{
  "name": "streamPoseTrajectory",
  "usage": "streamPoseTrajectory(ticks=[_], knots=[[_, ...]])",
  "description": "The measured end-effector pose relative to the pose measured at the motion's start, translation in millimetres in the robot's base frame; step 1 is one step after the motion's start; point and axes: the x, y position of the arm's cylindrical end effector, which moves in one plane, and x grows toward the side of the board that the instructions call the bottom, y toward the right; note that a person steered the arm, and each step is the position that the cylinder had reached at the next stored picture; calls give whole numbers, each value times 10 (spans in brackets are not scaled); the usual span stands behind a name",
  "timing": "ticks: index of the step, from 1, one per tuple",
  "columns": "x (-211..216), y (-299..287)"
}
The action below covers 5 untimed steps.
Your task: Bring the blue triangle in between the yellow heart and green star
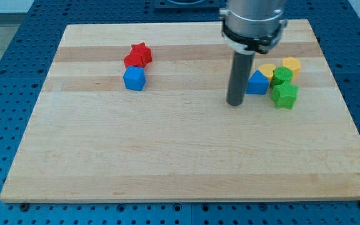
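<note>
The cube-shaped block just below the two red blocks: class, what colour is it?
Blue; the cube shows clearly in the camera view.

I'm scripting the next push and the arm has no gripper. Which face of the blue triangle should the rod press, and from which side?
Press the blue triangle's face on the view's left, where my tip already stands beside it. Pushing toward the view's right would soon meet other blocks: the yellow heart lies at its upper right and the green star at its lower right, with the green cylinder between them just beyond.

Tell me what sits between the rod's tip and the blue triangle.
Nothing: in the camera view, my tip stands just to the view's left of the blue triangle, close against it, with no block between them. Whether they touch cannot be told.
</note>
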Motion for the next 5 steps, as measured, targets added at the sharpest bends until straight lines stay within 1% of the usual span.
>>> streamPoseTrajectory(ticks=[1,2,5], knots=[[-198,-116],[-322,-31],[-322,426]])
